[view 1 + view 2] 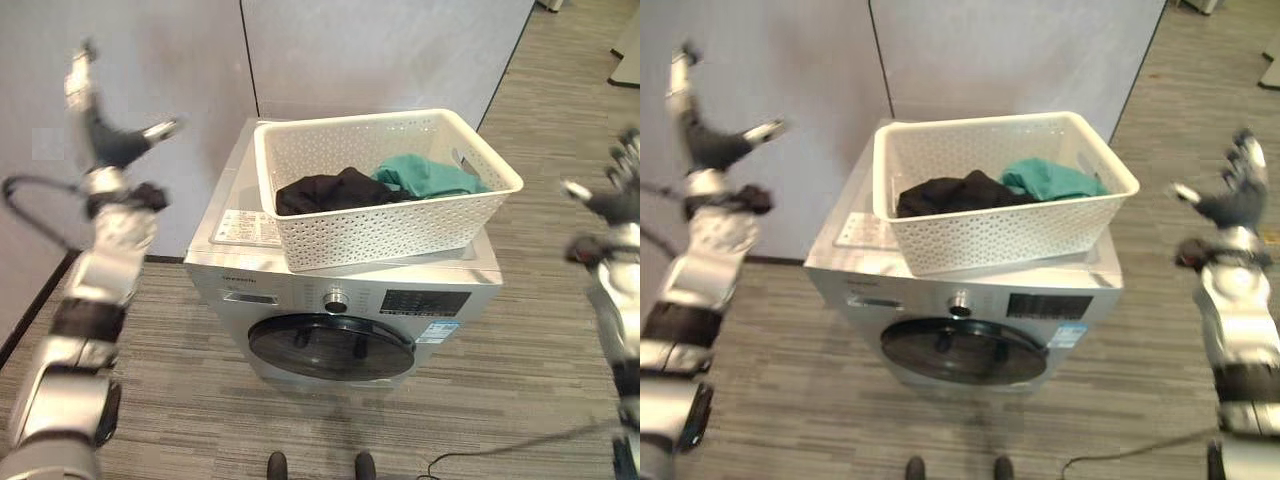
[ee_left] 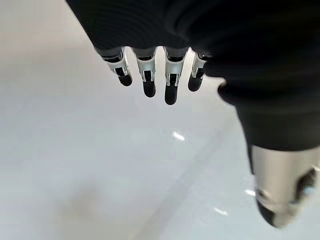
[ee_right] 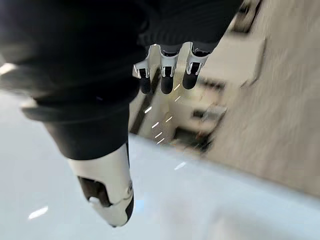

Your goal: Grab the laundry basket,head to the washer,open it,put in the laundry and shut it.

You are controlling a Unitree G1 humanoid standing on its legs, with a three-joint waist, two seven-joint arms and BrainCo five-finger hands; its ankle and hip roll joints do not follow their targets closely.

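Observation:
A white perforated laundry basket [image 1: 400, 215] stands on top of the silver washer [image 1: 300, 285], holding a black garment [image 1: 330, 190] and a teal garment [image 1: 425, 175]. The washer's round dark door [image 1: 330, 347] faces me and is closed. My left hand [image 1: 105, 135] is raised high at the left, well clear of the basket, fingers [image 2: 150, 80] straight and holding nothing. My right hand [image 1: 1230, 200] is raised at the right, apart from the basket, fingers [image 3: 167, 75] straight and empty.
Grey partition panels [image 1: 380, 50] stand right behind the washer. Striped grey floor [image 1: 540, 330] spreads in front and to the right. My two dark feet [image 1: 320, 466] show at the bottom edge before the washer.

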